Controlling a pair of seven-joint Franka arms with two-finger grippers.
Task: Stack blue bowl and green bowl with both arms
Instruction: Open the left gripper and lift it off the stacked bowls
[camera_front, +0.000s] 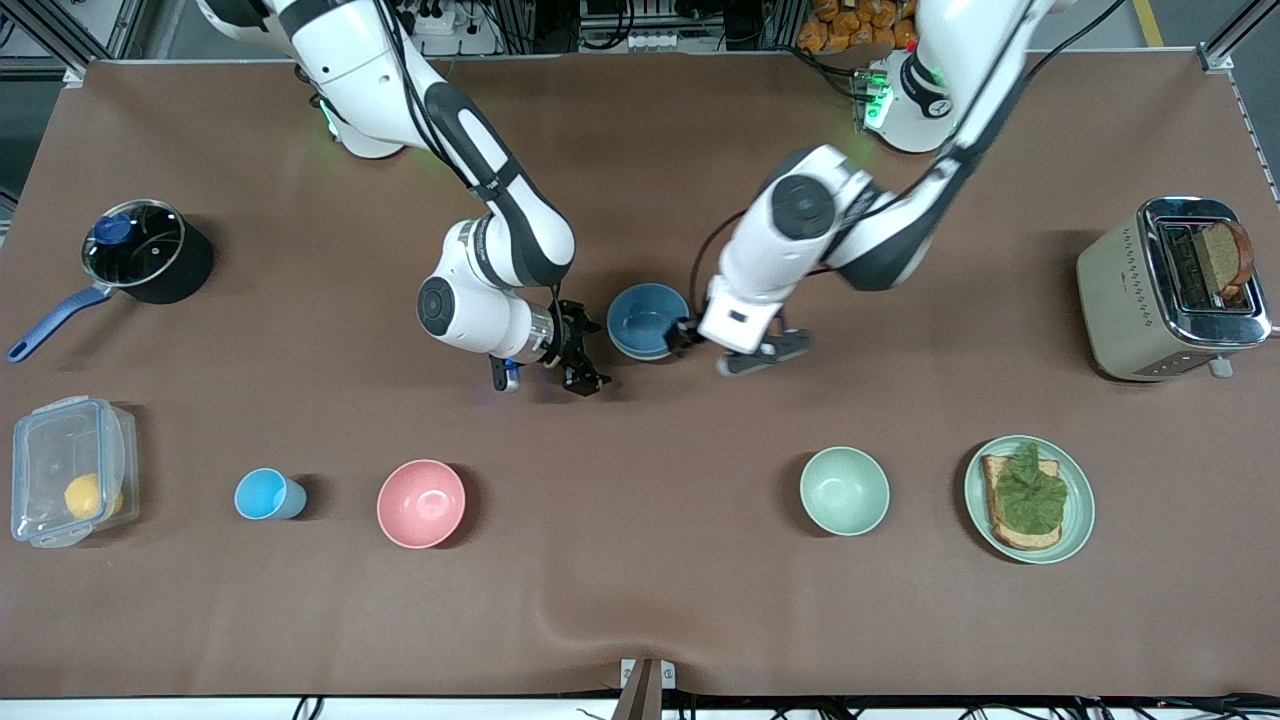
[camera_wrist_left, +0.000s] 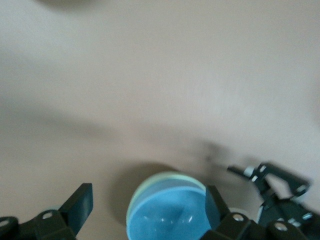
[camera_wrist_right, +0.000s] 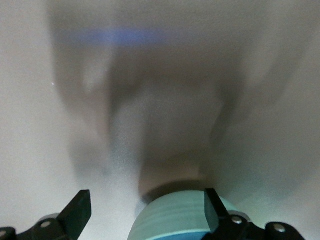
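Green bowl (camera_wrist_left: 150, 187) mostly hidden under blue bowl (camera_front: 647, 318)

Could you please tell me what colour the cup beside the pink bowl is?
Sky blue; the cup shows best in the front view.

Blue bowl (camera_front: 647, 320) — sage-green bowl (camera_wrist_left: 150, 187) beneath — brown table (camera_front: 640, 600).

Setting: robotics lab, staged as a kitchen.
Surface: table (camera_front: 640, 620) under a brown cloth, framed by aluminium rails.
Fixtures: two white arm bases bolted along one edge; cables and power strips at that edge.
Kitchen props: toaster (camera_front: 1170, 290) holding bread; lidded pot (camera_front: 140, 255); plastic container (camera_front: 70, 470); plate (camera_front: 1030, 498) with toast and lettuce; assorted bowls and a cup (camera_front: 268, 494).
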